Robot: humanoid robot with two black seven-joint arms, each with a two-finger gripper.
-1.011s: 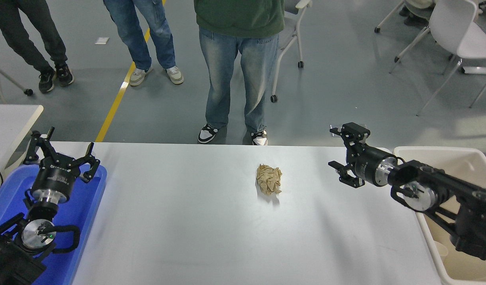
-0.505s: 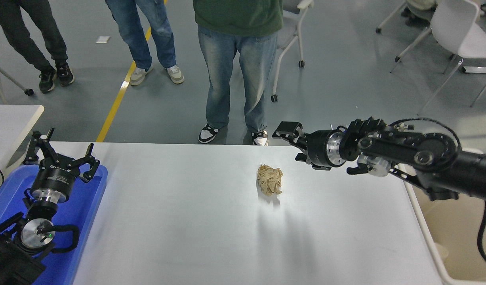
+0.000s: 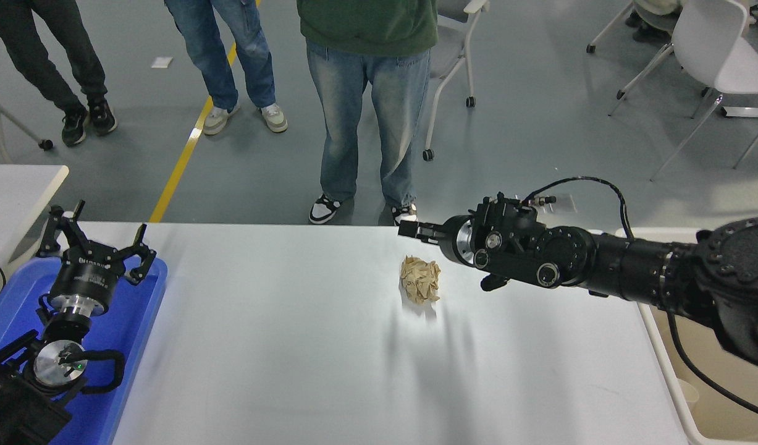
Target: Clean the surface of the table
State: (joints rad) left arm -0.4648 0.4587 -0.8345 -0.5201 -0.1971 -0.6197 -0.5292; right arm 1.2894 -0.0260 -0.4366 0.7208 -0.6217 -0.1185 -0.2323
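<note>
Crumpled tan paper wad (image 3: 420,280) on table (image 3: 292,346): likely light, soft, compressible, pinch across its middle; right end effector (image 3: 416,230) empty, opening not discernible.

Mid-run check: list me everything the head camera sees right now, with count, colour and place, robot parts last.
table surface: 1, white, fills the lower middle
crumpled paper ball: 1, tan, on the table near its far edge, right of centre
tray: 1, blue, at the table's left end
bin: 1, cream, past the table's right end
second table: 1, white, a corner at far left
chairs: at least 2, white, on the floor at upper right and top centre
people: 3 standing beyond the far side, legs and one green top visible
floor line: 1, yellow
left tool: 1, black, open, parked over the tray
right tool: 1, black, above the far edge, just beyond the paper ball
</note>
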